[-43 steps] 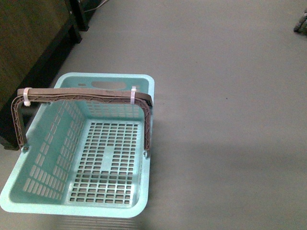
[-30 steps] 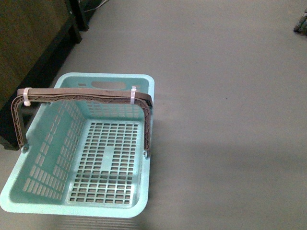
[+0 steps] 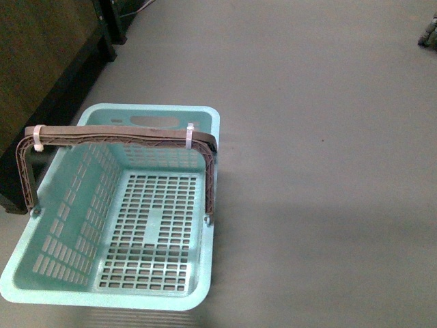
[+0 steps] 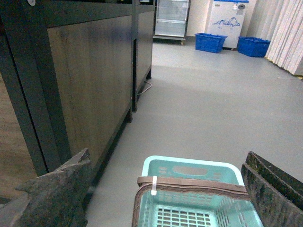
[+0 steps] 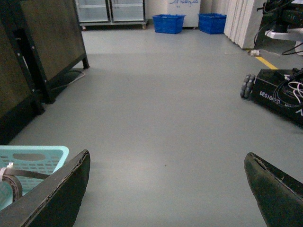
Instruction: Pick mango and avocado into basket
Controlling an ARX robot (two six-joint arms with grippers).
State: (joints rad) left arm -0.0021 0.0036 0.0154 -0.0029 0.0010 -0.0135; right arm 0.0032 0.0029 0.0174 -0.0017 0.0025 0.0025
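Note:
The turquoise basket [image 3: 205, 164] stands on the grey floor at the lower left of the front view, with its brown handle [image 3: 116, 137] upright across it and nothing inside. It also shows in the left wrist view as the basket [image 4: 194, 166], between the spread fingers of my open left gripper [image 4: 168, 163], which hangs above it. My right gripper [image 5: 166, 158] is open too, over bare floor, with the basket's corner [image 5: 33, 153] beside one finger. Neither arm appears in the front view. The mango and the avocado are out of view.
A dark wooden cabinet with black legs [image 3: 41, 61] stands just left of the basket. Blue crates [image 4: 210, 41] and glass-door fridges [image 4: 171, 18] line the far wall. A wheeled black machine with cables [image 5: 279, 90] sits on the floor to the right.

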